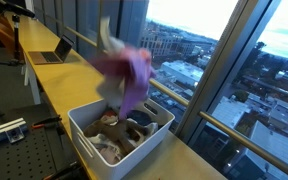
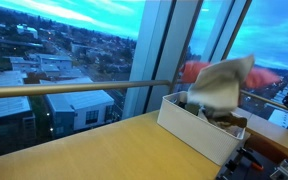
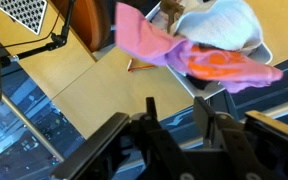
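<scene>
A purple cloth with an orange patch hangs blurred in the air over a white basket that holds several crumpled clothes. In the wrist view the same cloth lies spread beyond my fingertips, partly over the basket's rim, with a white garment inside. My gripper stands above the wooden table with its two fingers apart and nothing between them; the cloth is clear of them. In an exterior view a pale cloth and a red one blur above the basket. The arm itself is not made out in either exterior view.
The basket sits on a long wooden table along a tall window with a metal rail. A laptop stands farther down the table. A perforated black board and cables lie near the table's edge.
</scene>
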Tool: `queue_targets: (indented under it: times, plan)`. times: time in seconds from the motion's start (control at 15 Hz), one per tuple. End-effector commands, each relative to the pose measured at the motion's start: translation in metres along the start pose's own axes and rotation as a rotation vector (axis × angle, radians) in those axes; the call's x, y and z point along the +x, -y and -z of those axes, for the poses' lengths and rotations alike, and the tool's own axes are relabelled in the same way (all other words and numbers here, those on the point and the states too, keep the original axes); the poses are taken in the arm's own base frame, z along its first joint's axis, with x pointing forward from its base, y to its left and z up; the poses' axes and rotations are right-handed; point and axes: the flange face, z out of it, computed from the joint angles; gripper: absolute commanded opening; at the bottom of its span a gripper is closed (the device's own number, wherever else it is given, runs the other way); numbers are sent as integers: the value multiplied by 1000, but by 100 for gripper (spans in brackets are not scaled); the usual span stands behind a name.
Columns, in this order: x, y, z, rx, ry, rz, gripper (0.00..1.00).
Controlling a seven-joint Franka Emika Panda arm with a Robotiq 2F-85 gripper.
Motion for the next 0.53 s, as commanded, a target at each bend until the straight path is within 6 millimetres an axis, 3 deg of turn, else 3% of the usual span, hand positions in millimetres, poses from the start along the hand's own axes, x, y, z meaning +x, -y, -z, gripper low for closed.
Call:
queue_targets:
  times: [0.0, 0.2, 0.47]
  plan:
    - [-10, -50, 18, -5, -14, 20, 76]
    - [-18, -85, 32, 9, -48, 58, 97]
    - [-29, -118, 50, 64, -109, 180, 100]
